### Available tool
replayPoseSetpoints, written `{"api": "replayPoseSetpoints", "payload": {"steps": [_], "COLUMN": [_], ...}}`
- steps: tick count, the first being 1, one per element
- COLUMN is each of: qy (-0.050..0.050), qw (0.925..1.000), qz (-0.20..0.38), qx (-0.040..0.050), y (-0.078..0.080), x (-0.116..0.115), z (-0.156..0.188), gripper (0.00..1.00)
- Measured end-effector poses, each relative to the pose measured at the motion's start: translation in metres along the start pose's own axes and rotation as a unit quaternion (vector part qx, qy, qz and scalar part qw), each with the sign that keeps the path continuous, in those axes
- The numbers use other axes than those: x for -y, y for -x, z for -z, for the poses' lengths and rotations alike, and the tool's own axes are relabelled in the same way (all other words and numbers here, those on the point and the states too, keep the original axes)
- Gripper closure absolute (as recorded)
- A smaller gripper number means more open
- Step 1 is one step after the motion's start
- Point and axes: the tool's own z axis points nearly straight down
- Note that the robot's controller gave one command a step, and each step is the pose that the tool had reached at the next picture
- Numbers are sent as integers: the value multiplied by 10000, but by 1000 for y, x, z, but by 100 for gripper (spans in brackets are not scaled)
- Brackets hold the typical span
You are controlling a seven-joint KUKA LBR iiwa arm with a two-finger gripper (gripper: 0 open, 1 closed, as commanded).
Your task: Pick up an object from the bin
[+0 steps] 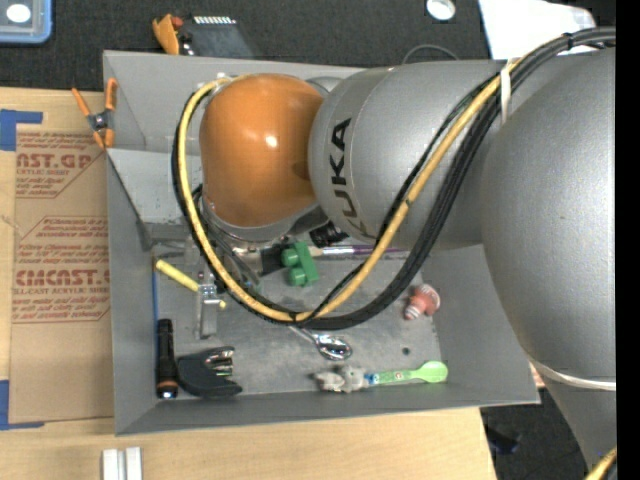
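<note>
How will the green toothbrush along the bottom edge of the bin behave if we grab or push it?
The green toothbrush looks slim and plastic, so it is probably light and fairly stiff. It lies flat on the bin floor, so a push should slide it rather than roll it. Pushed near one end, the long handle would likely pivot.

This looks like a robotics lab or test cell rather than a home or a shop. A large grey industrial arm (420,158) lettered KUKA, with an orange cover (255,148) at its wrist and yellow and black cables (186,168) looped along it, reaches over a grey metal bin (130,348) set on a light wooden worktop (330,18). The bin holds an unrelated mix of small things scattered loose on its bare floor (a green toothbrush (405,375), a metal spoon (330,346) and a yellow pencil (178,276) among them), and a blue plastic box (22,8) sits off on the black surface beyond.
</note>
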Motion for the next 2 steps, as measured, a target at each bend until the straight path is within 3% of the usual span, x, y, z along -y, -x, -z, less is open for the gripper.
{"api": "replayPoseSetpoints", "payload": {"steps": [1, 2], "qy": [9, 18], "qw": [10000, 9951], "qz": [-16, -985], "qx": [35, 42], "y": [2, 25], "x": [2, 9], "z": [5, -49], "gripper": [0, 0]}}
